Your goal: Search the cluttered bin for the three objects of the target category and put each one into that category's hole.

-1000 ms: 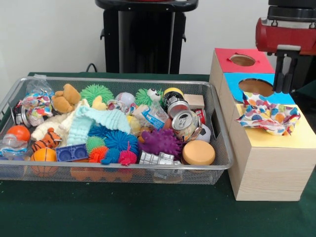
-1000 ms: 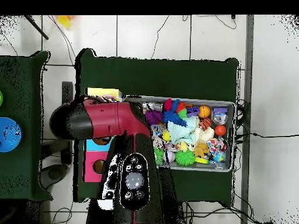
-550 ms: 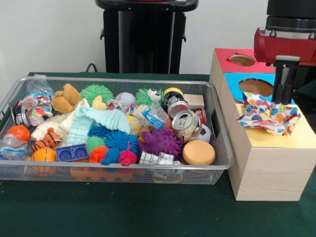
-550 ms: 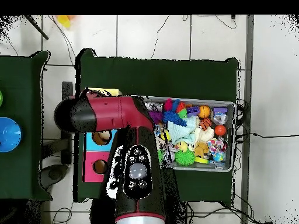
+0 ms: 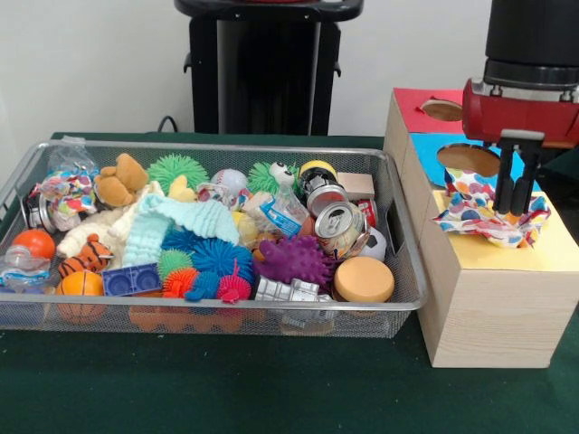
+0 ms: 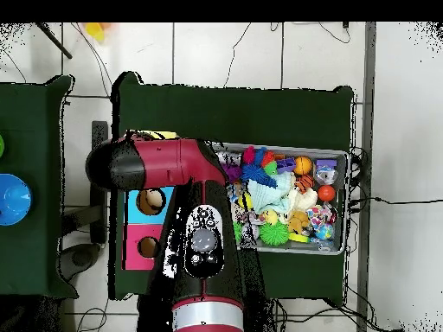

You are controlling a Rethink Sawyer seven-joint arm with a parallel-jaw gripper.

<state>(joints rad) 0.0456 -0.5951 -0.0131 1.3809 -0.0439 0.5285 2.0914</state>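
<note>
Gripper (image 5: 509, 210): fingers nearly together, tips directly above wrapper (image 5: 489, 215) on yellow box top (image 5: 552, 253); contact unclear, I judged.

Bin (image 5: 398, 298) sits on the surface (image 5: 226, 389), immediately left of the box (image 5: 493, 316). Wrapper (image 5: 484, 217) lies on the box's near section. Pincer (image 5: 508, 194) touches the wrapper from above.

1 mesh bin (image 5: 407, 271), 1 three-hole box (image 5: 493, 316), at least 3 cans (image 5: 339, 226), 1 purple spiky ball (image 5: 294, 260), 1 patterned wrapper (image 5: 479, 212).
</note>
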